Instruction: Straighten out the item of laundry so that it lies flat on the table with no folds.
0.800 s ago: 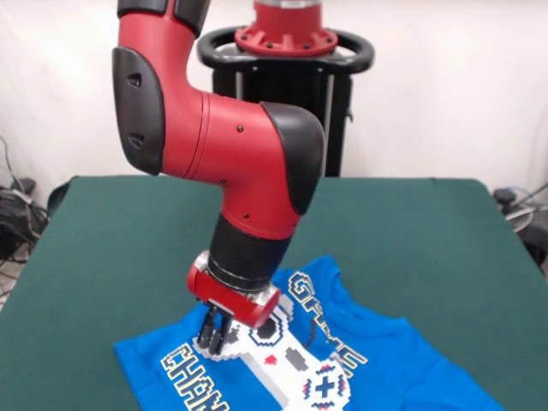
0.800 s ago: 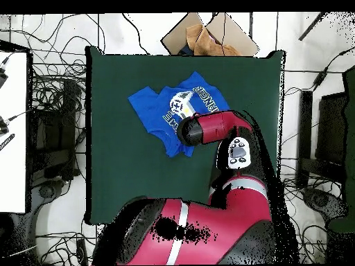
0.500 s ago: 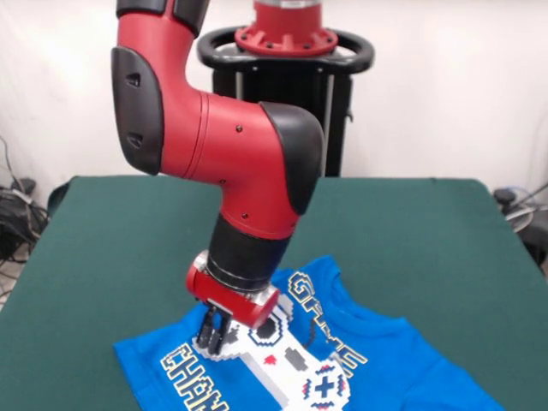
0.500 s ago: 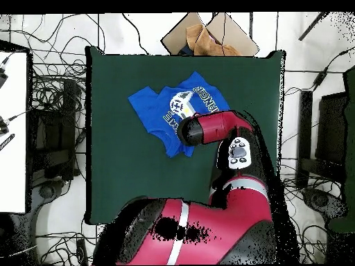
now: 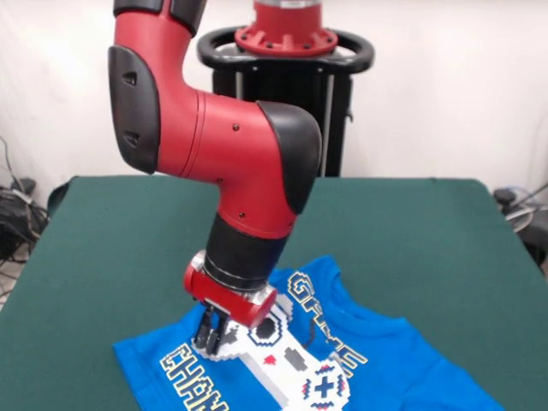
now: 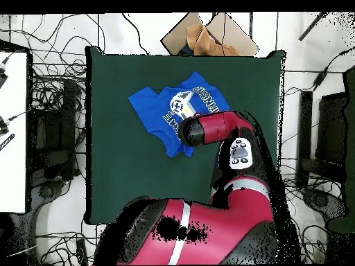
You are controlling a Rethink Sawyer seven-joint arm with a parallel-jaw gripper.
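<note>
The item of laundry (image 5: 385, 360), a bright blue T-shirt with a pixel controller print and "GAME CHANGER" lettering, lies rumpled near the front edge of the green table (image 5: 411, 231); the picture's bottom edge cuts it off. A fold runs beside the "GAME" letters. My gripper (image 5: 209, 340) points down with its fingers shut together, tips on the fabric at the left end of the controller print; whether cloth is pinched I cannot tell. From overhead, the shirt (image 6: 156, 111) lies in the table's (image 6: 125, 173) upper middle, and my wrist hides the gripper.
A brown cardboard box (image 6: 208, 34) sits just past the table's top edge in the overhead view. Cables lie all around the table, and a white surface (image 6: 12, 131) stands at the left. Bare green cloth stretches below and left of the shirt.
The arm and gripper have shifted very slightly to the left in the front view. The shirt has not visibly moved.
</note>
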